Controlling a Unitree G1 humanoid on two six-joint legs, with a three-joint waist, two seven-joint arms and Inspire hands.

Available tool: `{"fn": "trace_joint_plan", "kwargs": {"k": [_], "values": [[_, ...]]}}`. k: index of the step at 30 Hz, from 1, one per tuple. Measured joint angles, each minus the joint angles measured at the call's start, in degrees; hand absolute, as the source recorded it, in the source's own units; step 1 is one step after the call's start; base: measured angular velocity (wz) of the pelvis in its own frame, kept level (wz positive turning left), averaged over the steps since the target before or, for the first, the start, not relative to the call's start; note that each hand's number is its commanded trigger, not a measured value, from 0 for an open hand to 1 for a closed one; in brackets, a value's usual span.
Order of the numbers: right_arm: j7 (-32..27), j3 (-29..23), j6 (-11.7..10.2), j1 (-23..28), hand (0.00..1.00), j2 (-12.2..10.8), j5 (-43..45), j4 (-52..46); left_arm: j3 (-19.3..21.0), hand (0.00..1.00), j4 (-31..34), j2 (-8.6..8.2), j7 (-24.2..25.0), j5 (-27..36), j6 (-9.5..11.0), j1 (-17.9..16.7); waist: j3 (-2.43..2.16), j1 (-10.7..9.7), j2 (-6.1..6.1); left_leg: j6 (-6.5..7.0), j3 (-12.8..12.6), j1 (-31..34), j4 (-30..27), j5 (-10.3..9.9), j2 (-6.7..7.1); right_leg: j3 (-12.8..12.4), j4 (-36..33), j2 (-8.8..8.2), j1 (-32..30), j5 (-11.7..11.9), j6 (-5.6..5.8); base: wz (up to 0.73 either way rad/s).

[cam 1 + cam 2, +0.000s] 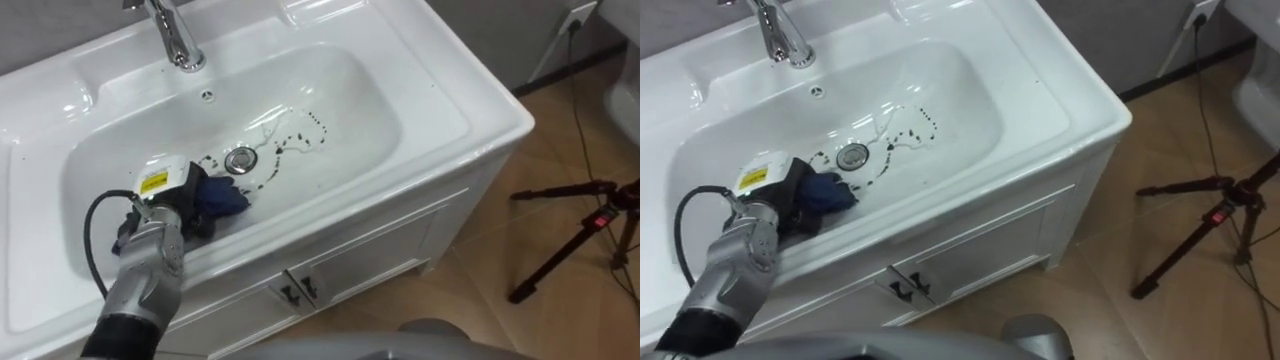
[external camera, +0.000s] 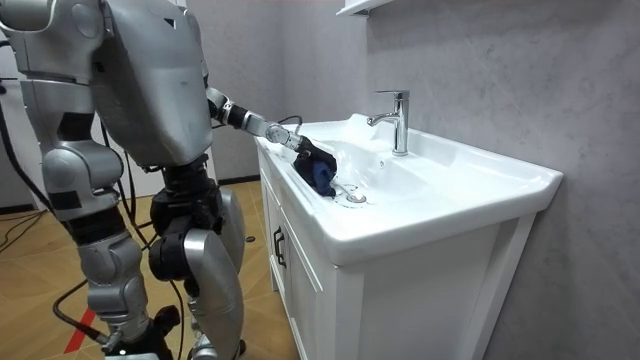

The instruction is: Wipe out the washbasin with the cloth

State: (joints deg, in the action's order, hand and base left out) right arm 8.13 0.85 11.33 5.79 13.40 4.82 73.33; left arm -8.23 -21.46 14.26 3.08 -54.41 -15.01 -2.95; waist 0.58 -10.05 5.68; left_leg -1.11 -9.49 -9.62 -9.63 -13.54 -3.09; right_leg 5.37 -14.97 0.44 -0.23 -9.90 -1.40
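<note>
Now | your left hand (image 1: 176,203) clutches the dark blue cloth (image 1: 228,199) | in the basin (image 1: 350,95), just beside the drain (image 1: 240,158) | dark specks (image 1: 302,130) nearby

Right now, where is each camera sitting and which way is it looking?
Left eye view: on the robot's head, looking down into the basin; shows its left hand curled on a blue cloth.
Right eye view: beside it on the head, same downward look, same hand and cloth.
Room view: off in the room, facing the basin from one end; shows most of its body, right hand hanging low.
Shared: all three show the tap and the hand on the cloth.
</note>
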Motion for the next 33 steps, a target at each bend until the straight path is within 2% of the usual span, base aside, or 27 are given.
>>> {"fn": "trace_joint_plan", "kwargs": {"k": [3,5,7,10,18,23,25,30,33], "values": [[-0.7,0.06,0.0,-0.08,0.0,-0.01,-0.09,-0.35,0.0,1.0,-2.13,0.03,0.55,2.6,-0.11,1.54,0.0,-0.69,-0.02,0.0,0.0,0.12,-0.02,0.0,0.07,-0.43,-0.77,-0.27,-0.44,-0.48,0.02,0.03],[-1.31,0.02,0.02,-0.12,0.0,-0.05,0.1,-0.42,0.06,1.0,-5.69,0.02,1.12,4.97,-0.11,4.48,-0.04,-0.71,0.04,0.0,-0.01,0.23,-0.04,0.0,0.07,-0.6,-0.93,-0.24,-0.58,-0.57,0.02,0.0],[-1.42,0.0,0.05,0.02,0.0,-0.06,0.37,-0.7,0.12,1.0,-6.68,0.01,1.42,6.29,-0.21,5.28,-0.07,-0.89,0.08,0.0,-0.23,0.41,-0.14,0.0,0.05,-0.67,-1.01,-0.23,-0.78,-0.56,0.02,-0.02],[-1.46,0.0,0.68,0.58,0.0,-0.06,0.45,-1.69,0.15,1.0,-6.65,-0.27,1.8,9.49,-0.95,5.49,-0.18,-1.09,0.22,0.0,-0.49,0.54,-0.22,0.0,0.06,-0.83,-1.09,-0.23,-0.93,-0.5,0.04,-0.01],[-1.72,0.29,0.75,1.09,0.0,-0.23,-0.11,-2.09,0.11,1.0,-6.99,-1.61,1.91,16.81,-0.84,6.37,-0.3,-2.14,-0.39,0.0,-1.41,-0.09,-0.21,0.01,0.63,-1.4,-3.19,-0.5,-1.67,-1.39,0.27,-0.02],[-0.98,0.28,0.79,1.09,0.0,-0.29,0.51,-2.12,-1.68,1.0,-7.43,-2.31,1.96,18.92,-0.21,8.47,-0.06,-3.81,-1.41,0.01,-2.52,-0.03,-0.14,0.01,0.63,-2.44,-2.92,-0.3,-1.82,-1.15,0.43,-0.1],[-0.69,0.28,0.84,1.21,0.0,-0.29,0.51,-2.06,-2.29,1.0,-7.68,-2.36,2.06,18.95,0.21,9.04,-0.04,-3.99,-1.51,0.01,-3.14,-0.07,-0.13,0.01,0.63,-3.21,-2.9,-0.11,-1.94,-0.97,0.48,-0.17],[-0.57,0.86,1.26,0.94,0.0,-0.79,0.43,-1.46,-5.13,1.0,-10.47,-2.96,2.04,22.36,0.12,13.31,0.08,-5.66,-1.68,0.02,-3.43,0.39,-0.02,0.0,0.8,-3.29,-2.56,-0.25,-2.29,-0.66,0.78,-0.03],[-0.46,0.13,1.26,0.83,0.0,-1.62,0.51,-0.95,-6.65,1.0,-11.32,-4.03,2.15,23.29,0.12,15.31,0.12,-7.14,-1.73,0.02,-3.43,0.36,-0.01,0.0,0.83,-3.02,-2.39,-0.35,-1.9,-0.54,0.81,0.02]]}}
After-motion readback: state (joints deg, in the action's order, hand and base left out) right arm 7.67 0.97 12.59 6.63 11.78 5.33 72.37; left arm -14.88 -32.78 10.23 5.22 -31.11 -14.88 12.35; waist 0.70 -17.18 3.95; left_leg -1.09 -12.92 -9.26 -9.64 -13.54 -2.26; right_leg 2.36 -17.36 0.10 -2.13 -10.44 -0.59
